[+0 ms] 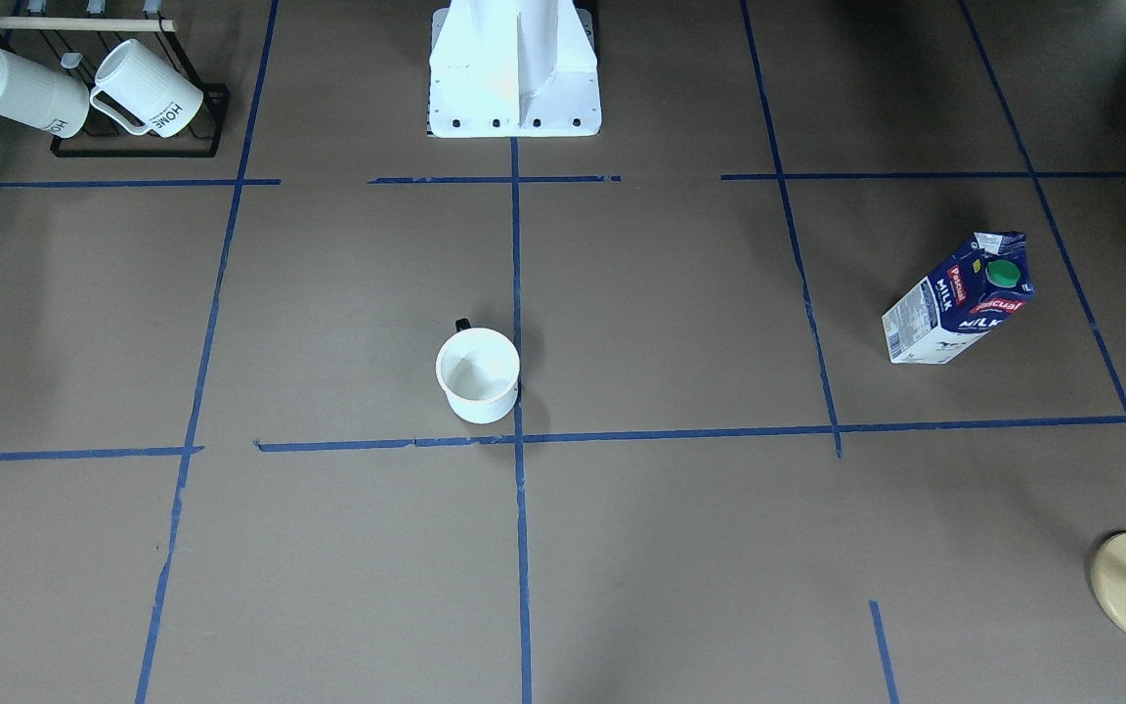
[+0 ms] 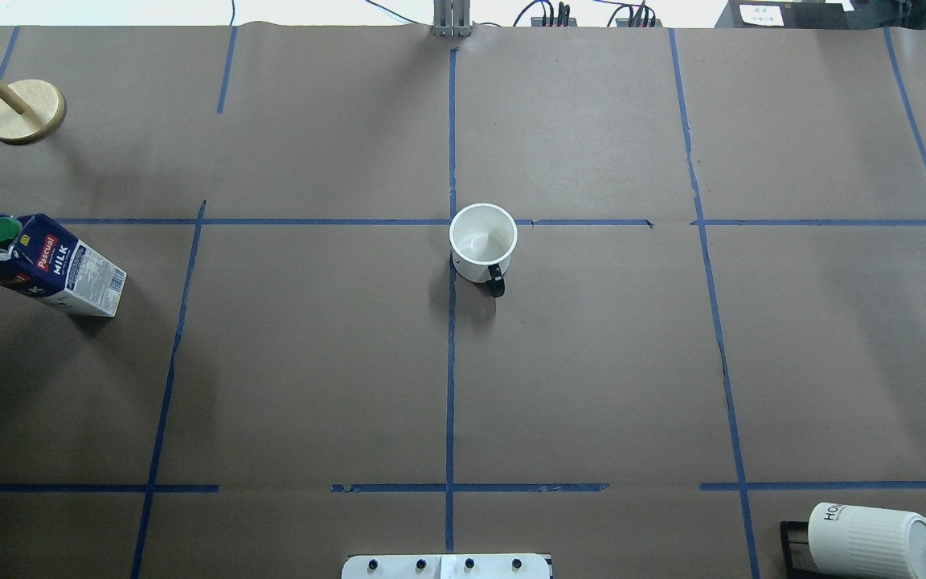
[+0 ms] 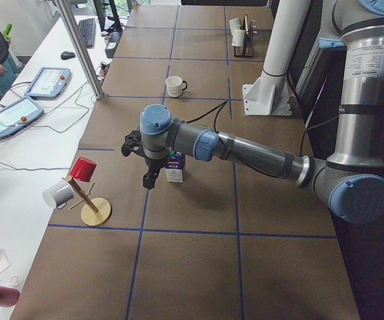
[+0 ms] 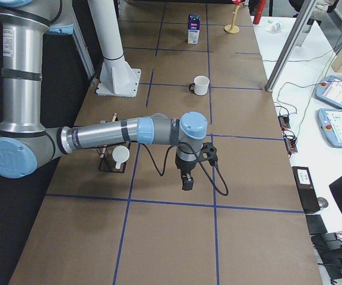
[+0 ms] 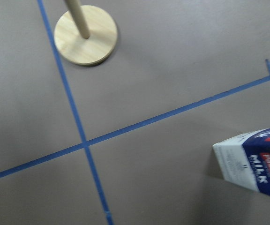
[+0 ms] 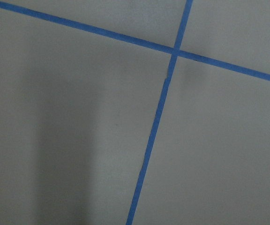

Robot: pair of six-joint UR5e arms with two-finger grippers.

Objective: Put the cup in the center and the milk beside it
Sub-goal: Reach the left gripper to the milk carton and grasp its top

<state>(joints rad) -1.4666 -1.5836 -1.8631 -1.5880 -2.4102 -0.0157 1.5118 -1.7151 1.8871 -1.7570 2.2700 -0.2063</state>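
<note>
The white cup [image 2: 482, 244] stands upright right beside the center tape crossing [image 2: 452, 222], its dark handle toward the robot; it also shows in the front view [image 1: 478, 374]. The blue and white milk carton [image 2: 45, 265] stands far out on the robot's left side, and its corner shows in the left wrist view [image 5: 257, 161]. My left gripper [image 3: 151, 179] hangs above the table close to the carton [image 3: 175, 168]; it is open. My right gripper [image 4: 187, 181] hangs over bare paper far from the cup [image 4: 201, 85]; it is open.
A black rack [image 1: 94, 88] with two ribbed "HOME" mugs stands near the robot's right. A wooden peg stand [image 2: 25, 111] stands beyond the carton at the far left, bearing a red cup [image 3: 83, 169]. The white robot base [image 1: 514, 73] is at the table's near edge.
</note>
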